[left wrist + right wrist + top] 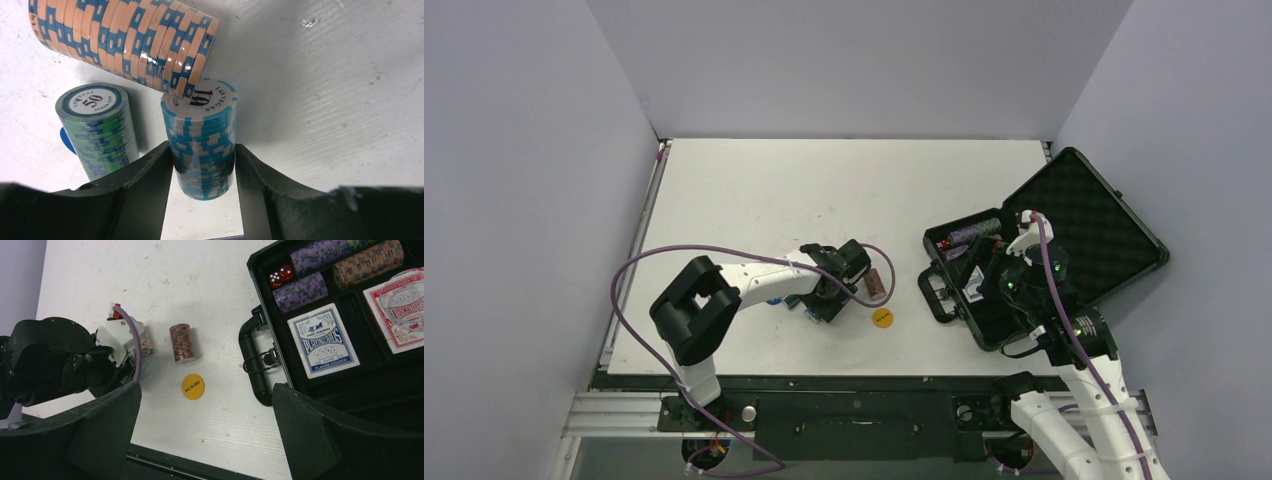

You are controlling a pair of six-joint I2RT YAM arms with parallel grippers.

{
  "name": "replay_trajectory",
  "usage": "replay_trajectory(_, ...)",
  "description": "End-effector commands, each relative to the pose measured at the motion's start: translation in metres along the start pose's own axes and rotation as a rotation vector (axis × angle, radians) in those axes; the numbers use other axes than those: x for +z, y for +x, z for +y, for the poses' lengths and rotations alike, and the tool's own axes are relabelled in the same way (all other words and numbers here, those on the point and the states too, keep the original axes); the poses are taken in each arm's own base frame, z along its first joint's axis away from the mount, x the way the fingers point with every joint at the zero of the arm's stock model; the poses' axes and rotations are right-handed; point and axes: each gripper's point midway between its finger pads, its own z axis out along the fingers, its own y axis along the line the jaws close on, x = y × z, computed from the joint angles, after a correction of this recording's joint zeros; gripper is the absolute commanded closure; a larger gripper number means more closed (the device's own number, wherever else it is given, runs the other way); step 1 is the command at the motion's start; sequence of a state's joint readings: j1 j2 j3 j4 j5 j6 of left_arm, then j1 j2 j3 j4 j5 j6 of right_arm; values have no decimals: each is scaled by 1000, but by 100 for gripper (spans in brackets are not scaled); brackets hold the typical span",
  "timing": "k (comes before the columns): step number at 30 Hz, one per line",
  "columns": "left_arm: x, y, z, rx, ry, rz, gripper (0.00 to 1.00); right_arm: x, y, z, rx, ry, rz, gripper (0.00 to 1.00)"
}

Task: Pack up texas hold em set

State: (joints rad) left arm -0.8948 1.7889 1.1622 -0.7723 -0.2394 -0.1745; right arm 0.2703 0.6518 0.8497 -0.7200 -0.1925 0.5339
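Observation:
In the left wrist view, my left gripper (204, 165) has its two fingers against both sides of an upright blue chip stack (202, 135) marked 10. A green stack marked 50 (97, 130) stands to its left. An orange-and-blue stack (125, 40) lies on its side behind both. The black case (1084, 215) lies open at the right, holding purple chips (320, 255), red dice (280, 276) and a blue card deck (322, 340). My right gripper (205, 430) hangs open over the case.
A brown chip stack (182, 342) lies on its side mid-table, with a yellow "BIG BLIND" disc (193, 386) just in front of it. A blue disc (66, 140) peeks from behind the green stack. Grey walls surround the table on three sides.

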Motion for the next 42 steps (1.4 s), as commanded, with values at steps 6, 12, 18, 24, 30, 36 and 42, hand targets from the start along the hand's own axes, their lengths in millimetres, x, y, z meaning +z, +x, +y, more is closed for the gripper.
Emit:
replay_trajectory(6,5,-10,-6,-25,24,-26,49,3,-3,4,-13,-15,-12,0)
replay_trajectory(12,7,-8,-7,-28,29,-24,59,1,-4,3,-7,-12,-22,0)
replay_trajectory(18,7,-2,-11,-27,51,-9,86,-1,-5,2,5,-4,-31,0)
replay_trajectory(24,-9,-2,-11,-56,65,-45,100,-4,-6,3,22,-5,-35,0)
replay_trajectory(30,-35,-2,-16,-97,116,-103,100,-6,-10,3,52,8,-49,0)
replay_trajectory(36,-64,-9,-22,-138,194,-169,100,-8,-10,4,91,9,-60,0)
replay_trajectory(42,-96,-22,-35,-187,307,-237,100,-10,-14,9,125,-9,-75,0)
